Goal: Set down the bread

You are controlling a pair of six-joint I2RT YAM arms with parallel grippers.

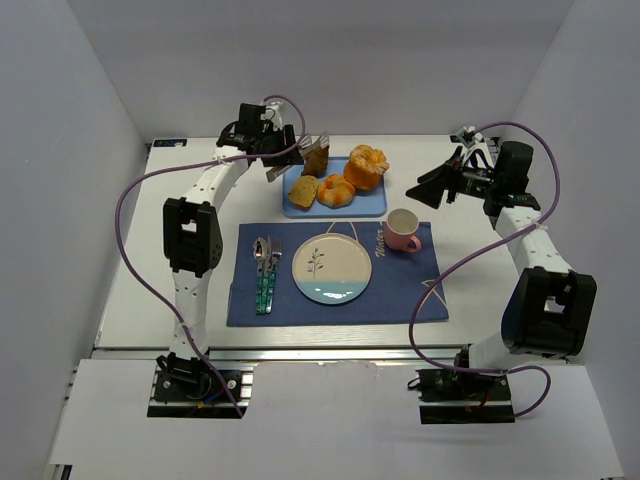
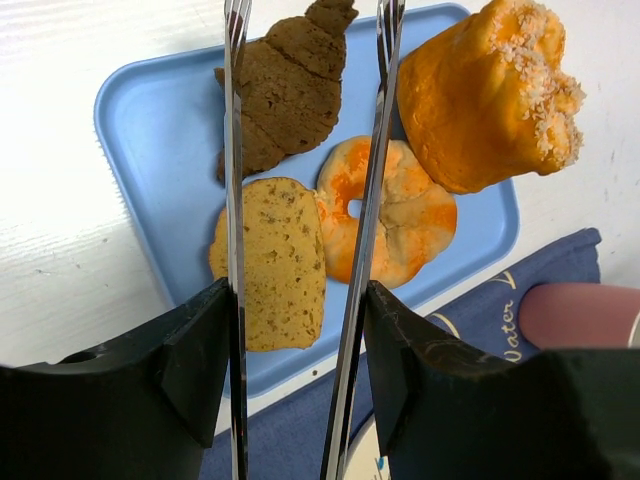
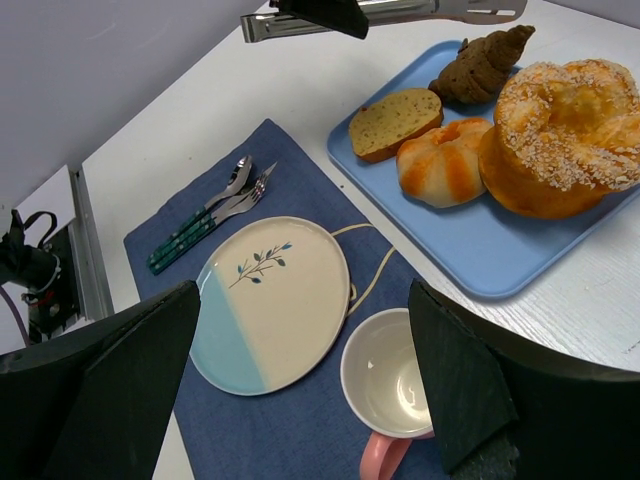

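Observation:
The bread, a dark brown lumpy pastry with a pointed end, lies at the back left of the blue tray. My left gripper holds a pair of metal tongs, whose two arms stand apart on either side of the bread. From the right wrist view the tongs hover just above the bread without touching it. In the top view the left gripper sits over the tray's left end. My right gripper is open and empty, to the right of the tray.
On the tray lie a pale yellow cake slice, an orange ring bun and a big golden bun. A blue placemat holds a plate, a pink cup and cutlery.

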